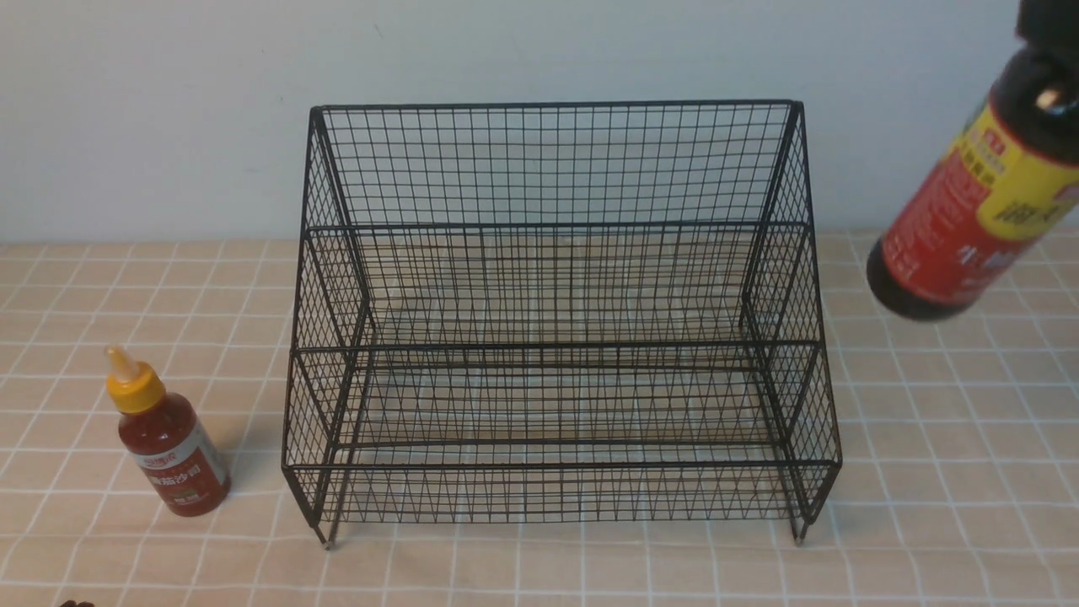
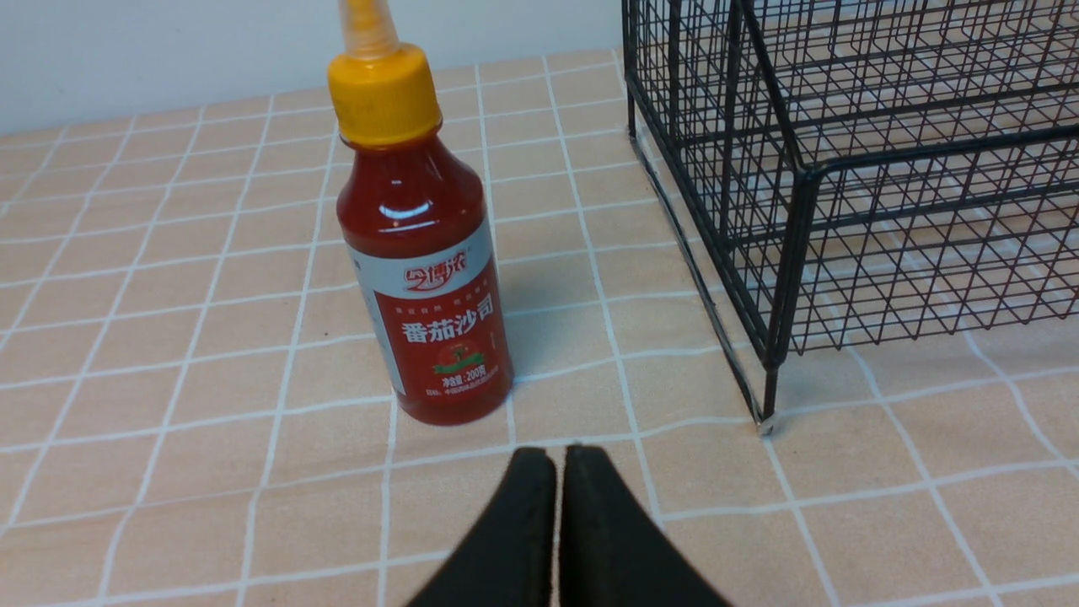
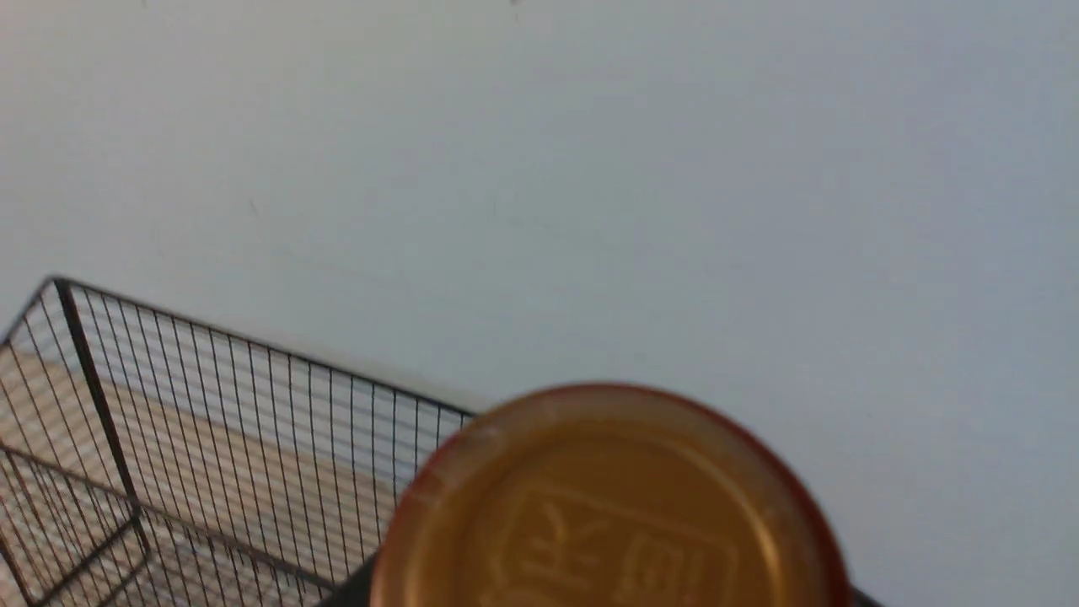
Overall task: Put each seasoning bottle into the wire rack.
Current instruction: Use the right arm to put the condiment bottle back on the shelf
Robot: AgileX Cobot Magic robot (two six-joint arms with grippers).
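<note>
Hanging tilted beside the wire rack, the soy-sauce bottle is pinched at its top by the right hand (left hand pressed together, near red-sauce bottle).

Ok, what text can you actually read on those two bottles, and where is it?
"番茄沙司": red sauce bottle, front label.
"200": small print below it; rest too small.
White band's brand: too stylised to read.
Soy sauce bottle label: blurred, unreadable.
Its cap: raised characters, blurred.

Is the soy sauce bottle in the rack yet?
Out. The soy sauce bottle hangs tilted in the air, right of the wire rack.
</note>
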